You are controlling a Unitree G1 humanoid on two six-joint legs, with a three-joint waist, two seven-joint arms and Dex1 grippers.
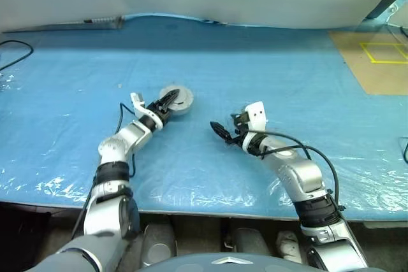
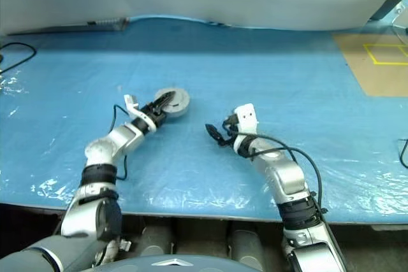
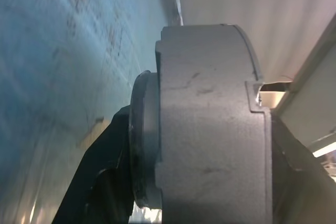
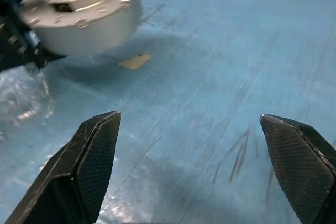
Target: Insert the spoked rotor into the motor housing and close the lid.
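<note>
Left gripper [image 1: 171,100] clamped on the closed motor housing [image 1: 178,100] above the blue table cover [image 1: 268,68], right gripper [image 1: 219,130] nearby, jaws spread wide and empty, black cable [image 1: 16,52] at far left edge, yellow-taped brown mat [image 1: 376,62] far right.

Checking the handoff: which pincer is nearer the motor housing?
Left. The left pincer is clamped on the motor housing; the right pincer stands open and empty, apart from it above the blue table.
</note>
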